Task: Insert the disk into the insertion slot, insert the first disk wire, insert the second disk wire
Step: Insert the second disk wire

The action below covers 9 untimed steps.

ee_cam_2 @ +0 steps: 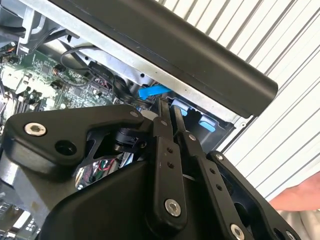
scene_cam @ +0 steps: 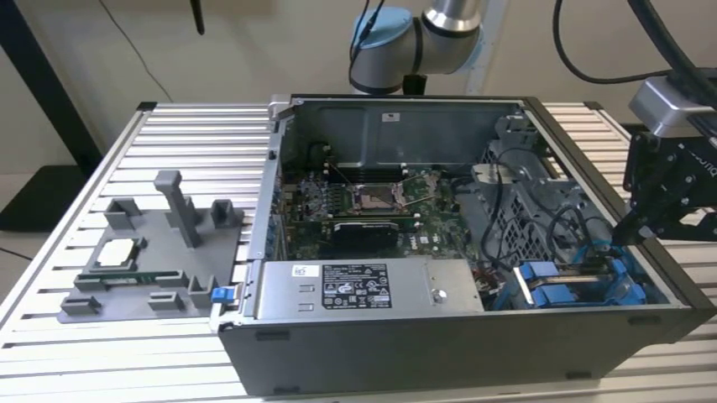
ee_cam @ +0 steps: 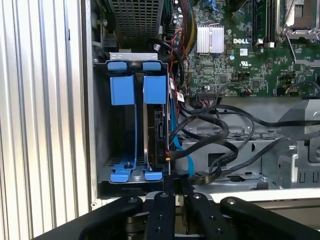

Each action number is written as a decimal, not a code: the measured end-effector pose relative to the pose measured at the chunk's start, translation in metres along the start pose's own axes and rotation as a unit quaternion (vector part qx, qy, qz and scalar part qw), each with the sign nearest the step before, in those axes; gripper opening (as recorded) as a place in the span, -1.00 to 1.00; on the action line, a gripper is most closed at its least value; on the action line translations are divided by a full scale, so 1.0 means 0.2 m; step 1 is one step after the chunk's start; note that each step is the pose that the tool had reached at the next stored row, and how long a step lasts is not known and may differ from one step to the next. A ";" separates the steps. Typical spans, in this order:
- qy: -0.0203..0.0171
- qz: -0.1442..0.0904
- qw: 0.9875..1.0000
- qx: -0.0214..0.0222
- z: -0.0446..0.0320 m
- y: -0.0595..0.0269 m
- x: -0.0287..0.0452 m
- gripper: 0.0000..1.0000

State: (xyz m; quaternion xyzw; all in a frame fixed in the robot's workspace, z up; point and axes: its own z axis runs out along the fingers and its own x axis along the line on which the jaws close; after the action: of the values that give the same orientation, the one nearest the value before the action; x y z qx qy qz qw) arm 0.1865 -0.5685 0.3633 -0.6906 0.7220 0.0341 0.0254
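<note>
Blue-framed disk (ee_cam: 158, 134): stands on edge inside the slot, one narrow edge facing the gripper.
Slot (scene_cam: 573, 287): grey metal bay with blue tabs (ee_cam: 122, 90), at 4 o'clock inside the case in the exterior view.
Gripper (ee_cam_2: 168, 105): black, at 3 o'clock in the exterior view, at the case's edge just beside the slot. Its fingers (ee_cam_2: 162, 150) are narrow, nearly together, with the tips pointing into the bay.
Grip: I cannot tell whether anything is pinched between the tips.
Blue wire (ee_cam: 176, 142): runs along the disk's edge and ends near the fingertips. Whether it is plugged in cannot be told.
Black wires (ee_cam: 220, 135): loop beside the bay over grey metal.
Board (scene_cam: 370, 201): green, mid-case, at 10 o'clock from the slot.
Power supply (scene_cam: 358, 290): silver box with a label, at 9 o'clock from the slot, along the case's near wall.
Case (scene_cam: 448, 357): open, on a slatted table (scene_cam: 191, 134).
Fixture (scene_cam: 157, 269): grey, at 9 o'clock from the case, apart from it.
</note>
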 end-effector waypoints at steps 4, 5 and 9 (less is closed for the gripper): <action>0.000 0.000 1.000 0.000 -0.001 0.001 0.000 -1.00; 0.000 0.000 1.000 0.000 -0.005 0.003 0.000 -1.00; 0.000 0.000 1.000 0.000 -0.034 0.013 -0.003 -1.00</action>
State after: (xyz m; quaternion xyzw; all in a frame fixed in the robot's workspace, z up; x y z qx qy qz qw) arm 0.1840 -0.5684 0.3702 -0.6906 0.7220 0.0341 0.0254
